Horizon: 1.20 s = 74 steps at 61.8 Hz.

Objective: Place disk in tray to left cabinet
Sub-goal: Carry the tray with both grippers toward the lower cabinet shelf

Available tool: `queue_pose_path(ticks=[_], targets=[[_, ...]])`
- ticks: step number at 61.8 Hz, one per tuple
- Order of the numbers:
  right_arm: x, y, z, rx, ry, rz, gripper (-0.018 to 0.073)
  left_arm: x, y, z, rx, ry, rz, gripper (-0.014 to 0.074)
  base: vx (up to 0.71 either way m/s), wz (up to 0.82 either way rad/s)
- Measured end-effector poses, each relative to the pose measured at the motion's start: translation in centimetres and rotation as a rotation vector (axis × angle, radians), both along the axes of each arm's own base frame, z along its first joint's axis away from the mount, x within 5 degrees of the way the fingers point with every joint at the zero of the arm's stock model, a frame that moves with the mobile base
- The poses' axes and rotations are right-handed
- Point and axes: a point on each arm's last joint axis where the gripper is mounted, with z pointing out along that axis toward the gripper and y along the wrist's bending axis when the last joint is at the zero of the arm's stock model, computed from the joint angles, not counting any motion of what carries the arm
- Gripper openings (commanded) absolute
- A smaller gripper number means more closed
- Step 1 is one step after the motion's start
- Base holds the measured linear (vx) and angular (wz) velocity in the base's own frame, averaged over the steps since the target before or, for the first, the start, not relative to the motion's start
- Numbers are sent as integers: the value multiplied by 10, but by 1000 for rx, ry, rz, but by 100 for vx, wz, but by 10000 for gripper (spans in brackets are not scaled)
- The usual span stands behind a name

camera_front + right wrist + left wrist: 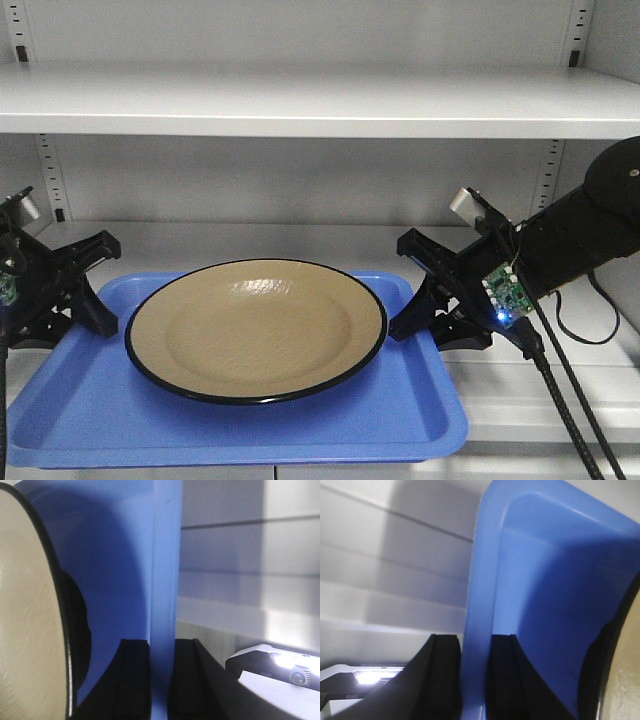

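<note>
The tan disk (257,330) with its thin black rim lies flat in the middle of the blue tray (90,410). The tray sits level at the lower shelf (540,390) of the cabinet, front edge toward me. I cannot tell whether it rests on that shelf. My left gripper (108,285) is shut on the tray's left rim and my right gripper (400,288) on its right rim. In the left wrist view the rim (477,580) fills the gap of the gripper (476,637), with the disk (627,680) at the far right. The right wrist view shows the gripper (162,642), tray (120,555) and disk (25,605).
An upper shelf (320,105) spans the cabinet above the tray. Slotted upright rails (48,170) run up the back wall. Black cables (570,400) hang from my right arm over the shelf's right part.
</note>
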Motion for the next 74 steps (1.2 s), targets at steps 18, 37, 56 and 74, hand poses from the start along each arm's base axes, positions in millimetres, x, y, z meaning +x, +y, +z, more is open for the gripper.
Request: queue_pose_path(ticks=[18,37,56,74], targets=[[0,0,0,0,0,0,-6,0,0,0,0,0,0,0,12,0],[0,0,0,0,0,0,-6,0,0,0,0,0,0,0,11,-3],[0,0,0,0,-1,-1,-6,0,0,0,0,0,0,0,9,-4],[-3,1,4,-2,-11,4,-6,0,0,0,6,0,1,0,3,-4]])
